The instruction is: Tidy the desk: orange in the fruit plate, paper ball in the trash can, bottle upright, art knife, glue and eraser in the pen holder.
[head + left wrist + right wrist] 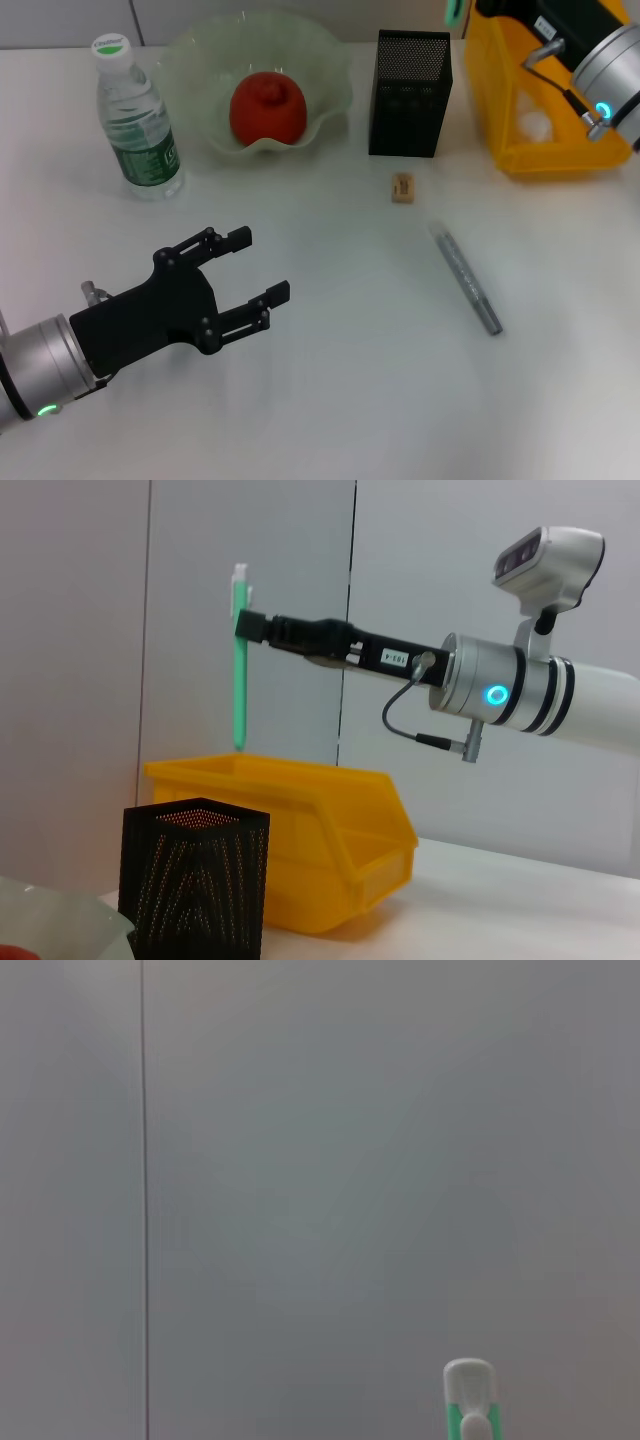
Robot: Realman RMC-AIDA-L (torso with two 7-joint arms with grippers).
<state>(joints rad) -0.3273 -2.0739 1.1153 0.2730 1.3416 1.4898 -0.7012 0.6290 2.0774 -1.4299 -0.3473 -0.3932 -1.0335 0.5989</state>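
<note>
Right gripper [252, 628] clamped on green art knife [239, 660], blade-end hanging straight down, long axis vertical, raised high above yellow bin [300, 820]. Pen holder [410, 92] sits lower and toward robot's left of knife; carry that way, then descend. Left gripper [250, 268] idle, fingers apart, low over desk

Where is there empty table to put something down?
The biggest bare patch is the near side, between the left gripper and the grey pen. The back row is crowded: bottle, fruit bowl, pen holder, yellow bin. The right gripper holds a green stick above the bin.
</note>
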